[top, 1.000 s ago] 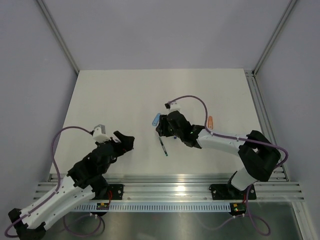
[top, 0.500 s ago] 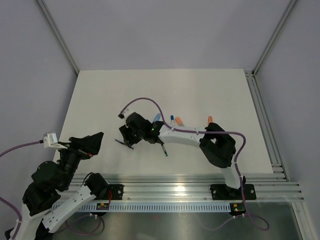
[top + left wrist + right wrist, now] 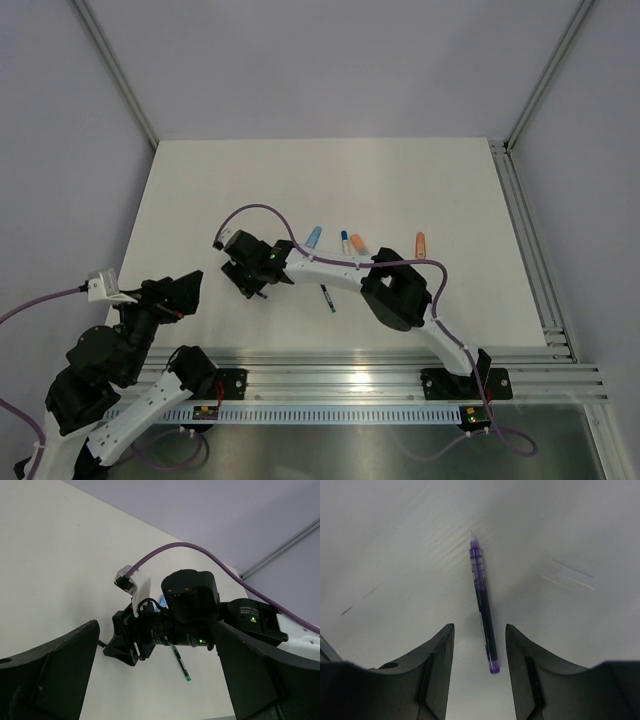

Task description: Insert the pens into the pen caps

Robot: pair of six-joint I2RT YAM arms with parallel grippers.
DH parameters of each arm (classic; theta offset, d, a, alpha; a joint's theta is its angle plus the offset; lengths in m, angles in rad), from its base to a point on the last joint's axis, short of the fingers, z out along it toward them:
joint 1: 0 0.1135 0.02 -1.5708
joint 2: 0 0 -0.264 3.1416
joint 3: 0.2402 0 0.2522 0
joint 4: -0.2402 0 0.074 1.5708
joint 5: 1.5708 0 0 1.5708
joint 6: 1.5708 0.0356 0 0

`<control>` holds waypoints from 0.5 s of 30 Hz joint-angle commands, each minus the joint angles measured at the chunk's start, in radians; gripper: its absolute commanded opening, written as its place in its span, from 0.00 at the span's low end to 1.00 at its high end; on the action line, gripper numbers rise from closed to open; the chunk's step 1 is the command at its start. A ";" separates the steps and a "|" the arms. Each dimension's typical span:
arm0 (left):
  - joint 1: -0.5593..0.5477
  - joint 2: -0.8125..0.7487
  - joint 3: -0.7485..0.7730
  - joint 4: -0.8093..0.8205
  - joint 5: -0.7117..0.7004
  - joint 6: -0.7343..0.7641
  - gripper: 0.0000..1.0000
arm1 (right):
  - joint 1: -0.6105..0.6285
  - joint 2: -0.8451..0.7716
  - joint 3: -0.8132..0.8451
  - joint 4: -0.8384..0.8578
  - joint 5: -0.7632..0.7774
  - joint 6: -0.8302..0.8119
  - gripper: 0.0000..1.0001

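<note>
My right gripper (image 3: 246, 277) reaches far to the left and hangs low over the table with its jaws open. In the right wrist view a thin dark purple pen (image 3: 483, 605) lies on the table between the open fingertips (image 3: 442, 640), untouched. A clear pen cap (image 3: 568, 574) lies to its right. A dark green-tipped pen (image 3: 327, 298) lies right of that gripper and also shows in the left wrist view (image 3: 180, 663). My left gripper (image 3: 183, 291) is open and empty, drawn back at the lower left and facing the right gripper (image 3: 131, 642).
A light blue cap (image 3: 313, 236), a blue-ended piece (image 3: 345, 240), an orange-ended piece (image 3: 357, 243) and an orange cap (image 3: 420, 243) lie in a row behind the right arm. The right arm's purple cable (image 3: 262, 210) loops above its wrist. Metal rails run along the table's near and right edges.
My right arm has swept from the table's middle to the left, stopping over the purple pen. My left arm has pulled back toward the lower left corner.
</note>
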 commanded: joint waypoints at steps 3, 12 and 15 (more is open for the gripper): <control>0.004 -0.065 -0.006 0.020 -0.019 0.026 0.99 | 0.002 0.120 0.160 -0.105 0.021 -0.053 0.48; 0.005 -0.076 -0.009 0.024 -0.021 0.029 0.99 | 0.003 0.209 0.294 -0.149 0.015 -0.052 0.35; 0.010 -0.076 -0.009 0.026 -0.019 0.031 0.99 | 0.009 0.211 0.283 -0.151 0.024 -0.049 0.29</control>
